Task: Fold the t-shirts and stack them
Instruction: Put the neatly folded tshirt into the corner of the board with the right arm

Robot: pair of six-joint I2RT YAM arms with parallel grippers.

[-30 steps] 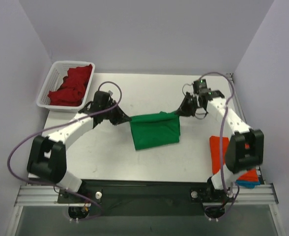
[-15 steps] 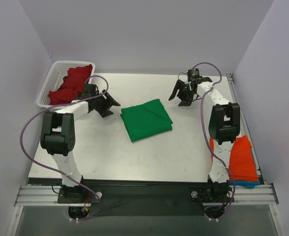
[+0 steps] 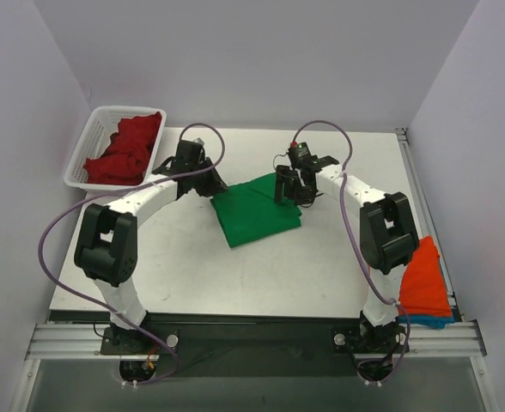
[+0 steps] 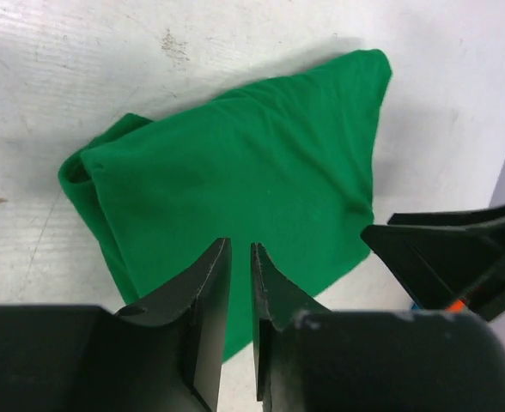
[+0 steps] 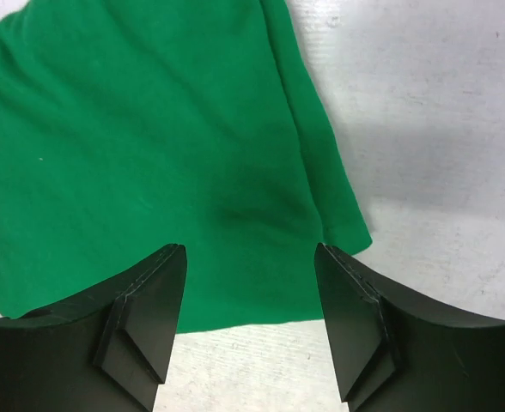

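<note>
A folded green t-shirt (image 3: 257, 216) lies mid-tabletop, nearer the far edge. Above it the left gripper (image 4: 240, 253) is pinched almost together and holds nothing; the right gripper (image 5: 251, 253) gapes wide. The soft, light cloth will likely slump, so pinching a folded edge looks best.

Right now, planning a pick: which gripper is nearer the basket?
Left. The left gripper is at the green shirt's edge facing the basket; the right gripper is over its opposite side.

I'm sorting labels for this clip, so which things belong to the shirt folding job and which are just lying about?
Job: green t-shirt, dark red shirt heap, orange t-shirt, blue cloth beneath it.
Lying about: white slotted basket, purple arm cables.
</note>
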